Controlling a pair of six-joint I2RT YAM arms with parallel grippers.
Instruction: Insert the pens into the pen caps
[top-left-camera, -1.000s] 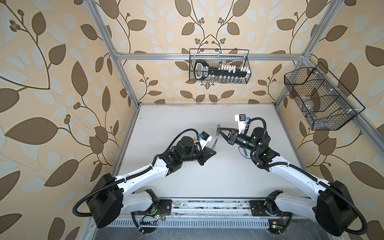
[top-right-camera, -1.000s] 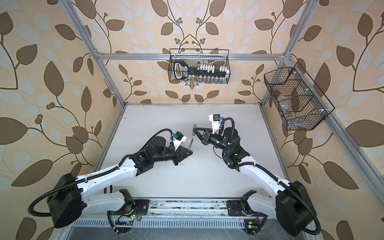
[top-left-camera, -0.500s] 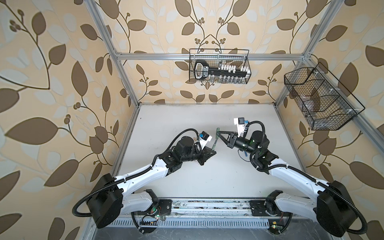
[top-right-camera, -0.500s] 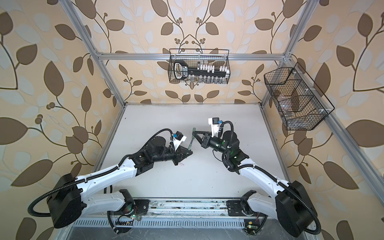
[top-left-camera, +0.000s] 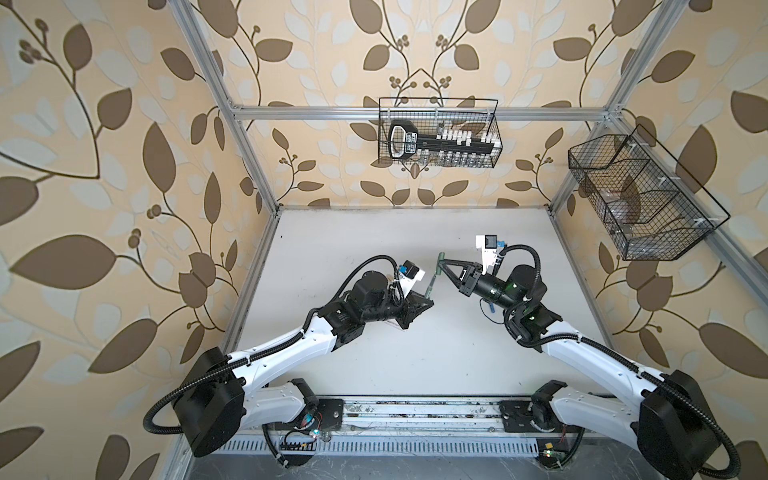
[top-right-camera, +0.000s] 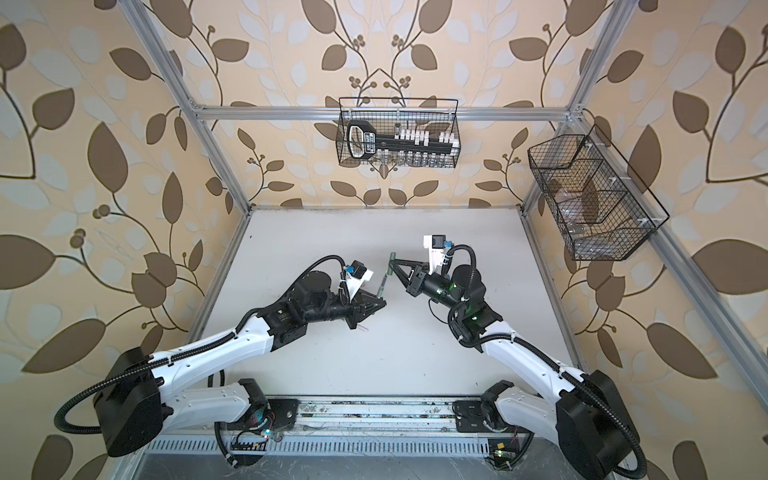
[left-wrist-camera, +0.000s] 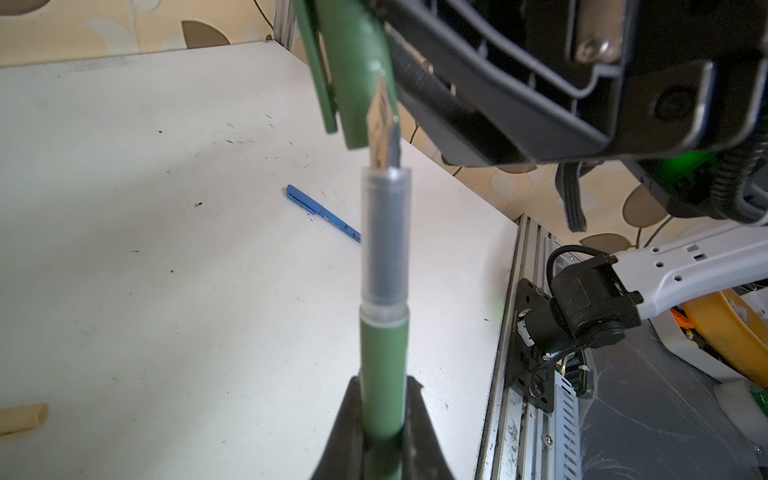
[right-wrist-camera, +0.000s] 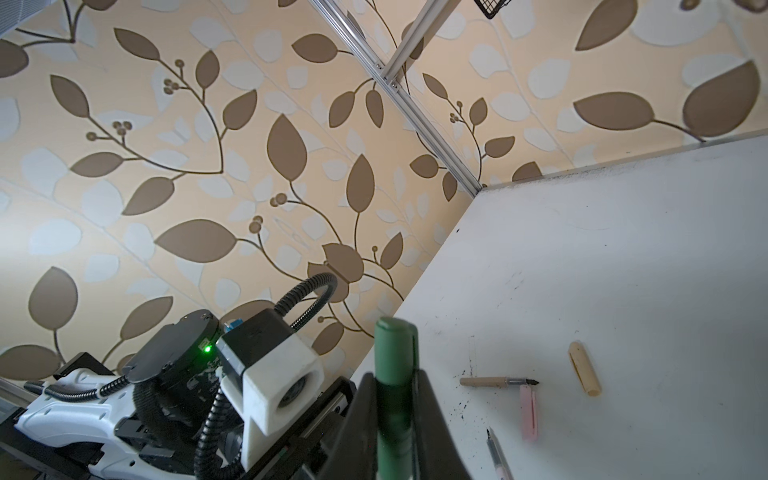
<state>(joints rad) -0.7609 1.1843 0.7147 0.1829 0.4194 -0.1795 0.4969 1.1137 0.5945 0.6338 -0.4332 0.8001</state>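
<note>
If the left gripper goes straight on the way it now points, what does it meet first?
The green pen in the left gripper leads; its nib would likely meet the green cap held in the right gripper. Whether it enters the mouth is unclear.

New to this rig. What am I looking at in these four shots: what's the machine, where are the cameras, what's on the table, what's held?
It is a two-armed robot, a left arm and a right arm, working over a white table. Each arm ends in a two-fingered gripper. Both top views come from one stereo camera overhead. The other two pictures come from a camera on each arm's wrist.

The left gripper is shut on a green pen, nib out. The right gripper is shut on the matching green cap. Nib and cap are close together, but the pen is not yet seated.

Lying on the table are a blue pen, a tan pen, a tan cap, a pink cap and part of a pink pen.
</note>
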